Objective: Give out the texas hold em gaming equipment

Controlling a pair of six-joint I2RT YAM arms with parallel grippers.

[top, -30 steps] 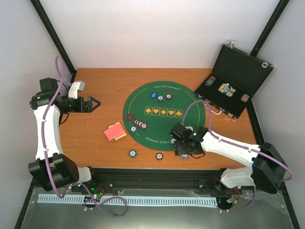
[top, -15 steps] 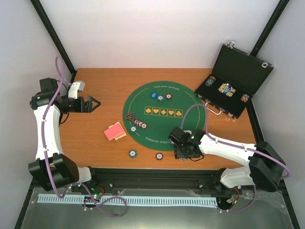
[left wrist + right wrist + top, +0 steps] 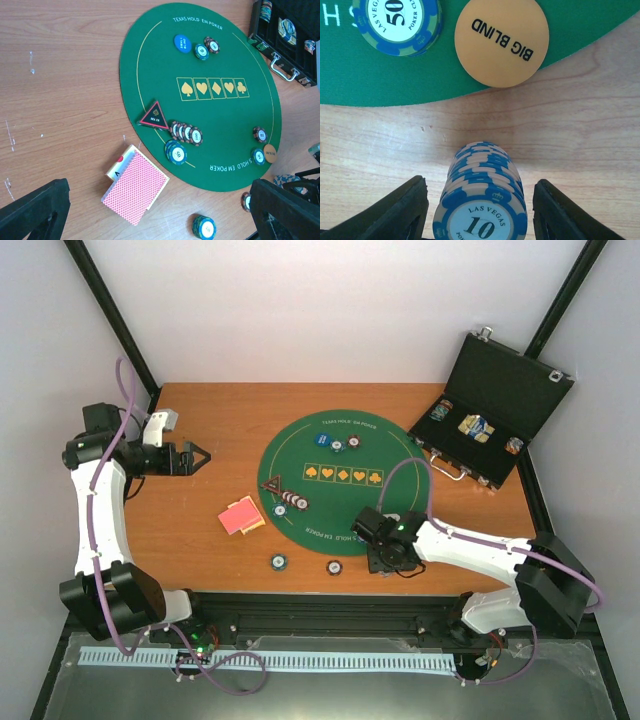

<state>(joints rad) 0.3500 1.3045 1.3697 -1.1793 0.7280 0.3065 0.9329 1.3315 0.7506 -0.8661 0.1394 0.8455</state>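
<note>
Table: I see a brown wooden table (image 3: 200, 420) carrying everything.
Mat: a round green felt mat (image 3: 300, 455) sits mid-table, printed with five suit boxes.
Case: a black case (image 3: 505, 390) stands open at the far right corner, with chips in its tray.
Left gripper: the left gripper (image 3: 203, 456) hangs above bare wood left of the mat, fingers spread wide with nothing between them.
Right gripper: the right gripper (image 3: 386, 562) is down at the mat's near right edge, fingers parted on either side of a chip stack; I make out a thin gap each side.
Card deck: the red-backed card deck (image 3: 136, 188) lies on the wood just off the mat's left rim, one face-up card poking out beneath.
Chip stack: the blue-and-cream "10" chip stack (image 3: 482, 200) stands on wood just outside the mat.
Button: the orange BIG BLIND button (image 3: 501, 42) overhangs the mat's rim, beside a blue "50" chip (image 3: 396, 22).
</note>
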